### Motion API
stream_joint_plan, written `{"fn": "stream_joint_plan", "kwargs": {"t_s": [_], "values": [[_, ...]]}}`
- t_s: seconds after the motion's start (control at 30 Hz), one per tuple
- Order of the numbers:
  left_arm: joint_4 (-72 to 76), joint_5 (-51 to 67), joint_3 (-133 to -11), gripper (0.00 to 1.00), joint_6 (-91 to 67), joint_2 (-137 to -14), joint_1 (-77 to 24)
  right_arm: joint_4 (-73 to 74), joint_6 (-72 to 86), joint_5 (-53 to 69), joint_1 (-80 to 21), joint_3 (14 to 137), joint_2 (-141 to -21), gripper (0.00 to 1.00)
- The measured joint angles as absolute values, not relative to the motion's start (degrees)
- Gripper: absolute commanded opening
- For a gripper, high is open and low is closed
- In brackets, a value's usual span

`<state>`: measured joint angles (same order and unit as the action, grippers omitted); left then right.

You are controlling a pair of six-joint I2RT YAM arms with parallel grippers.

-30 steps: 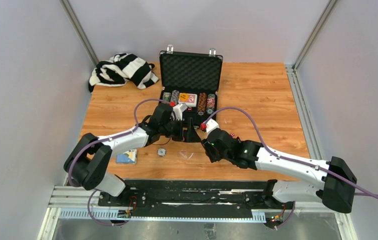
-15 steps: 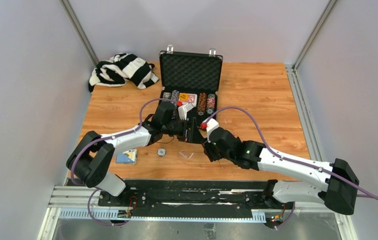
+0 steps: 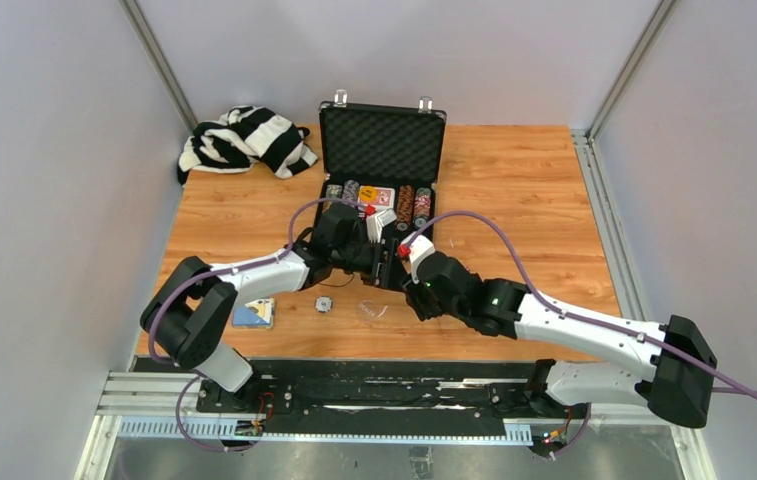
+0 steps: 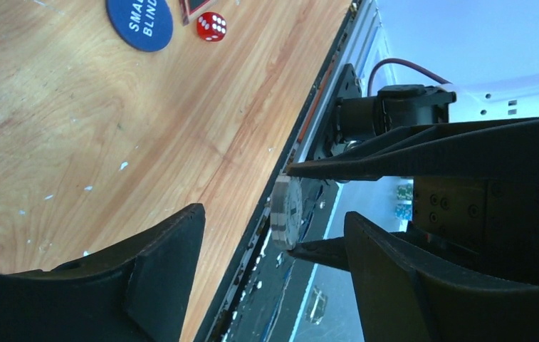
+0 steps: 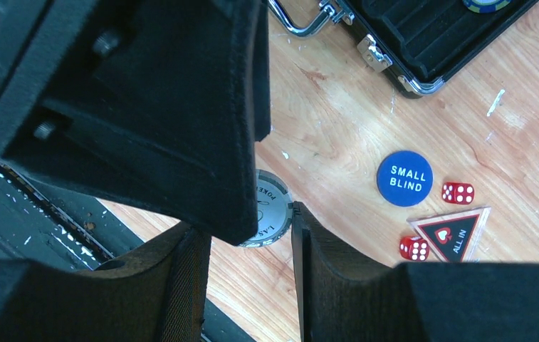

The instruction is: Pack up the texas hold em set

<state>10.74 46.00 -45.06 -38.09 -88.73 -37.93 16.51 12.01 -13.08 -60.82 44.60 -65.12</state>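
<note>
The black briefcase (image 3: 382, 140) stands open at the back, with poker chips (image 3: 406, 205) and a card deck (image 3: 378, 197) in its tray. My right gripper (image 5: 252, 221) is shut on a grey poker chip (image 5: 273, 214), pinching it by its rim above the table, just in front of the case. My left gripper (image 4: 273, 221) is open, with one finger on each side of that chip (image 4: 285, 214) and not touching it. In the top view the two grippers meet, the left (image 3: 386, 262) against the right (image 3: 401, 275).
A blue SMALL BLIND button (image 5: 404, 178), two red dice (image 5: 458, 192) and a triangular ALL IN marker (image 5: 455, 231) lie on the wood near the case's corner (image 5: 423, 43). A grey-and-white poker chip (image 3: 324, 304) and a blue box (image 3: 254, 314) lie near the front. The striped cloth (image 3: 244, 138) is at the back left.
My left gripper has moved right and closed in on the right gripper. The right gripper has shifted slightly toward the case, still holding the chip.
</note>
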Motion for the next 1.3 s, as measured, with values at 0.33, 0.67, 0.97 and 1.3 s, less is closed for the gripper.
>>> {"fn": "stream_joint_plan", "kwargs": {"t_s": [0.33,0.67,0.97,1.3], "values": [[11.51,46.72,-46.5,0.51,-37.93,-90.06,-39.38,16.58,11.0,-13.06,-61.04,45.5,-65.91,0.4],[11.55,47.33,-46.26,0.09,-36.8,-90.06,-39.68,16.62,10.72,-13.23,-61.1,45.65,-66.63,0.4],[11.53,47.22,-45.89,0.0,-35.31,-90.43,-39.68,16.95,10.68,-13.26,-61.1,46.02,-67.46,0.42],[5.39,48.01,-55.05,0.0,-24.73,-92.53,-36.6,17.45,10.39,-18.85,-60.4,43.22,-59.88,0.62]]}}
